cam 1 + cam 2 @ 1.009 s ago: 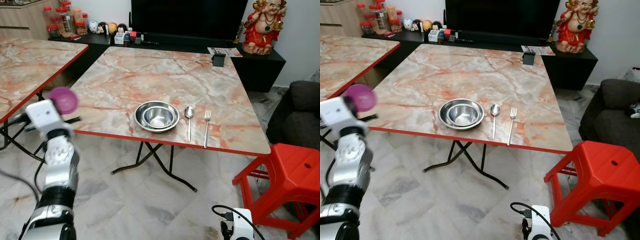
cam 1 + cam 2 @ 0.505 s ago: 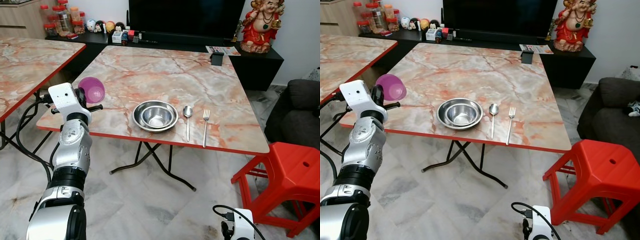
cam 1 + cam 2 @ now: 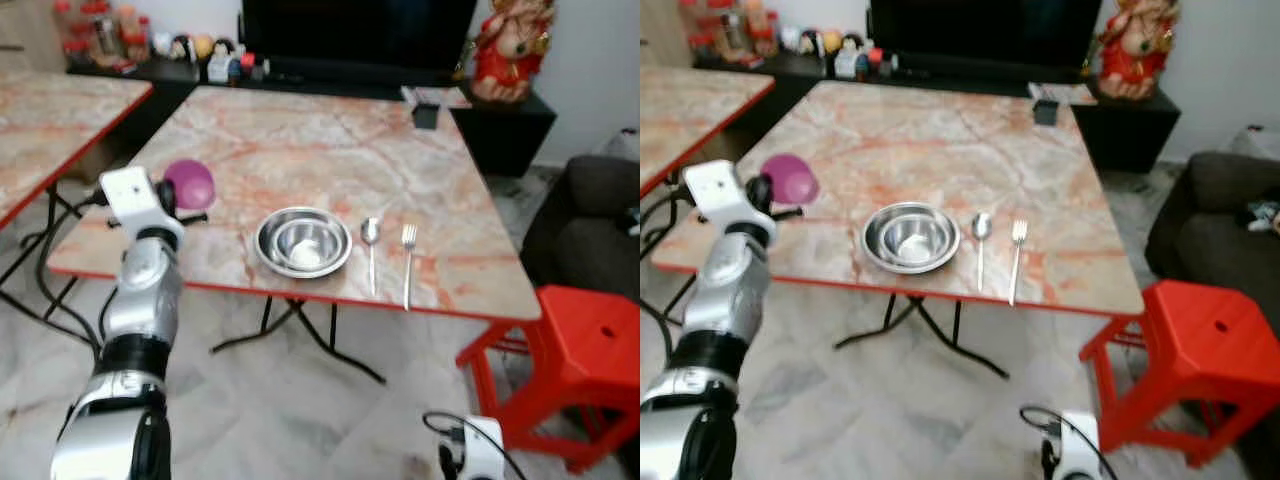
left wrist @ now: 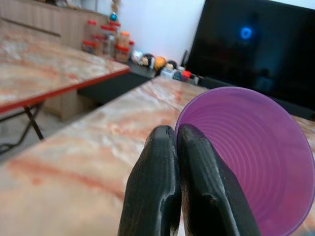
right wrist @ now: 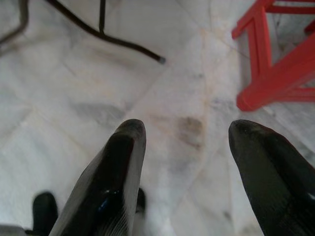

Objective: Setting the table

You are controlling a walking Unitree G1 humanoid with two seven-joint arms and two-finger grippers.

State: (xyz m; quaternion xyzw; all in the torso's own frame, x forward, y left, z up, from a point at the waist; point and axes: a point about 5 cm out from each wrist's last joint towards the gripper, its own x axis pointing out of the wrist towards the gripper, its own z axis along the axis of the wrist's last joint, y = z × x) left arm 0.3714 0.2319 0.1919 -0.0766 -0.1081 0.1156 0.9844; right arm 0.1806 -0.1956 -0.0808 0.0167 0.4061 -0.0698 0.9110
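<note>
Purple cup (image 4: 251, 164) pinched in left gripper (image 4: 170, 135).

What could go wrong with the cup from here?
1. The left pincer pinches only the rim of the purple cup, which lies tilted on its side. A thin grip like that could slip or let the cup swivel.
2. The cup hangs near the table edge; released there, it might roll off onto the floor.
3. The bowls sit close on its right; a sweep that way could knock them into the spoon.
</note>
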